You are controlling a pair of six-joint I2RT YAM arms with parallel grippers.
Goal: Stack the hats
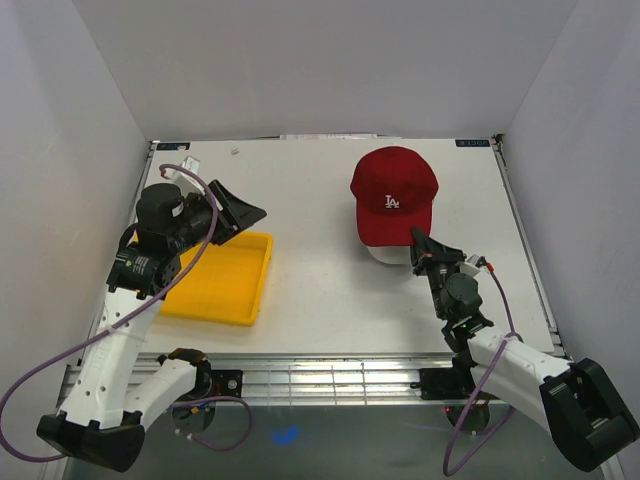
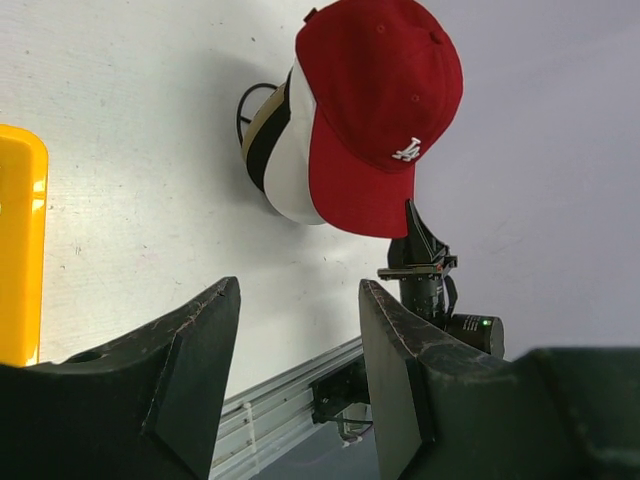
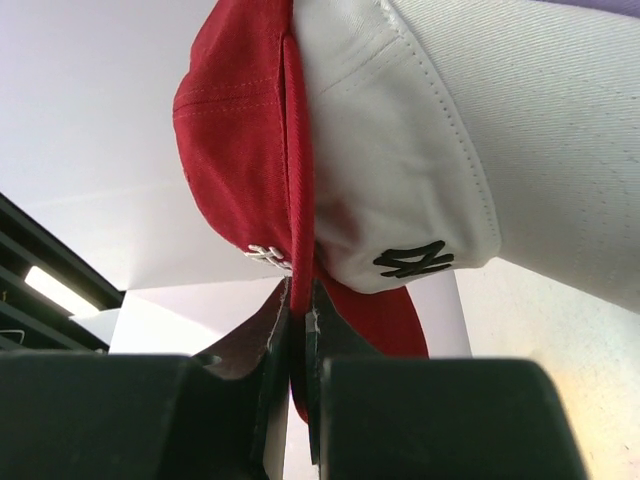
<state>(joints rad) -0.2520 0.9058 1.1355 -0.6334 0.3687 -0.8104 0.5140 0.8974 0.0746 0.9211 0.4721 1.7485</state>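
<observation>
Surface: white table (image 1: 330, 290) boxed in by plain white walls on 3 sides
Near edge: a metal rail carries both arm bases, with a purple cable looping off each
Tray (image 1: 215, 285): yellow, on the left half of the table, well apart from the hats
Left gripper (image 1: 238, 213): jaws spread with nothing between them; it hangs over the tray's far corner, its camera looking across at the hats
Right gripper (image 1: 425, 248): fingers pressed together, pinching the front edge of the red cap's brim
Red cap (image 1: 395, 190): top of the stack, on the right half of the table toward the back, LA logo up, brim pointing at the near edge
White cap (image 3: 420, 150): directly under the red one and nested into it, NY logo showing
Black cap (image 2: 266, 152): a dark band just under the white
Tan cap (image 2: 262, 115): a thin strip at the bottom of the stack
Stand (image 2: 243, 105): a thin dark wire loop peeking out at the base
Count: 4 hats in 1 stack; no other hat in view
Progress: stacking looks done or nearly so; releasing the brim seems to be what remains
Handling: probably light; the soft crown dents and folds, the cloth is grippy, nothing fragile
Hold: the brim's front edge is the stiffest part and suits a thin pinch
Risk: a tug on that brim could tilt or drag the whole stack
</observation>
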